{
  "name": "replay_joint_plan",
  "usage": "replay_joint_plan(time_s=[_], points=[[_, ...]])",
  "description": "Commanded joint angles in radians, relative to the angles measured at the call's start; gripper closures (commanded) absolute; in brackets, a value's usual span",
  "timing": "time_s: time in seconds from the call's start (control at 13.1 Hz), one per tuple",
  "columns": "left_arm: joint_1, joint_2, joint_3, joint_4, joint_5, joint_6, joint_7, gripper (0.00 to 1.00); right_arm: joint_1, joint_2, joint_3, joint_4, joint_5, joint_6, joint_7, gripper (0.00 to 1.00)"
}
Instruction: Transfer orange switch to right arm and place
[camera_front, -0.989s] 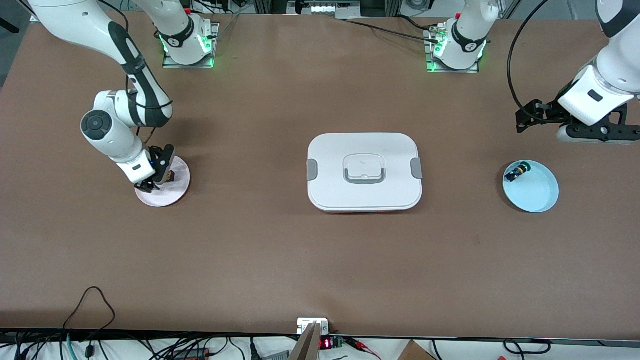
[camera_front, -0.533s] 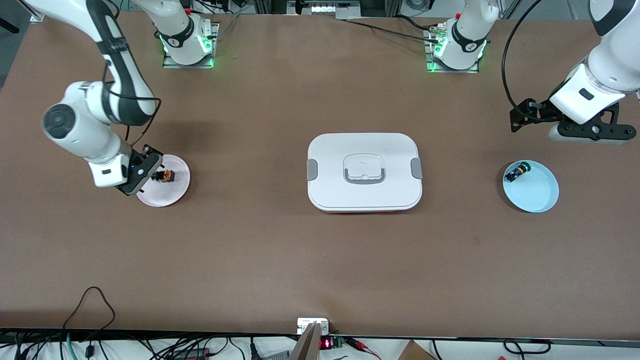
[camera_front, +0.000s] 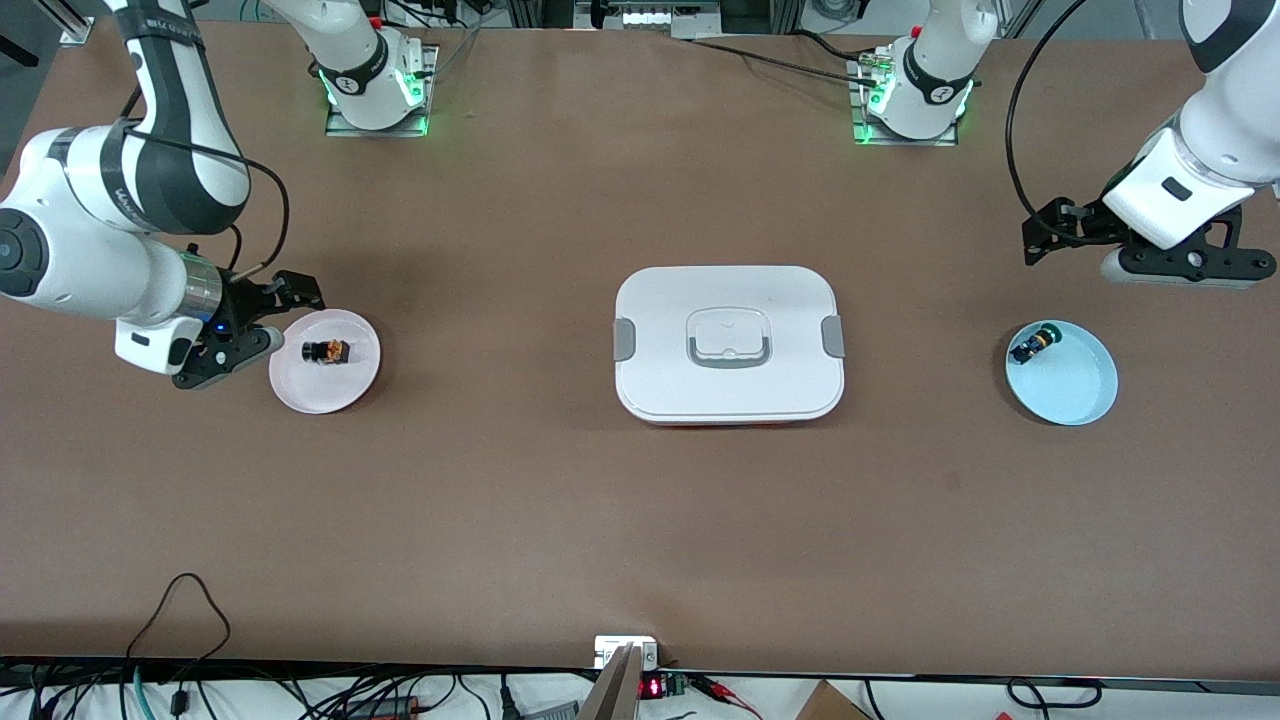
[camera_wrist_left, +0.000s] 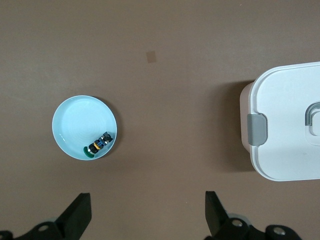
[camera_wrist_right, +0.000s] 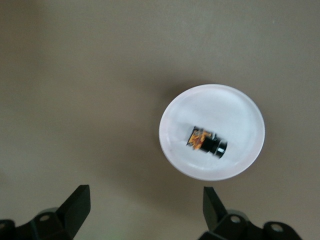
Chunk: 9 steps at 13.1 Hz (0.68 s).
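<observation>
— Starting at the right arm's end of the front view, mid-height in the frame. Seeing the right gripper (camera_front: 285, 318) hanging over the table (camera_front: 500, 520) just beside the pink plate (camera_front: 345, 398), fingers spread wide and gripping nothing.

— And finding the orange switch (camera_front: 326, 351) where?

— Lying on its side in that plate, touching no finger. Judging the placing done (or very nearly), going by the empty jaws standing clear of it.

— Gaining anything from the right wrist view?

— Confirming the gap: showing both fingers parted over bare table, with the switch (camera_wrist_right: 206, 141) resting near the plate's (camera_wrist_right: 240, 105) middle. Blurring slightly, though.

— Moving on to the centre of the frame?

— Noting only a white lidded box (camera_front: 728, 345), shut, untouched.

— Then the left arm's end?

— Seeing the left gripper (camera_front: 1045, 235) waiting higher in the frame, over bare table near a blue dish (camera_front: 1075, 395), probably parked out of the way. Hardly showing its spread from the front; showing it plainly from the left wrist, fingers wide and empty, looking down on the green-capped switch (camera_wrist_left: 99, 144) against the dish's rim.
</observation>
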Motion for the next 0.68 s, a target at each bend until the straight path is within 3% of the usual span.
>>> replay_joint_plan(time_s=[0.0,0.23,0.61], points=[[0.010,0.006,-0.010,0.028,-0.010,-0.011,-0.004,0.00,0.031,-0.008,0.001,0.136,-0.042,-0.188,0.241,0.00],[0.011,0.012,-0.009,0.031,-0.011,-0.011,0.001,0.00,0.074,-0.031,-0.002,0.284,-0.185,-0.311,0.258,0.00],[0.011,0.012,-0.009,0.031,-0.011,-0.011,0.001,0.00,0.019,-0.069,-0.019,0.350,-0.185,-0.266,0.280,0.00]])
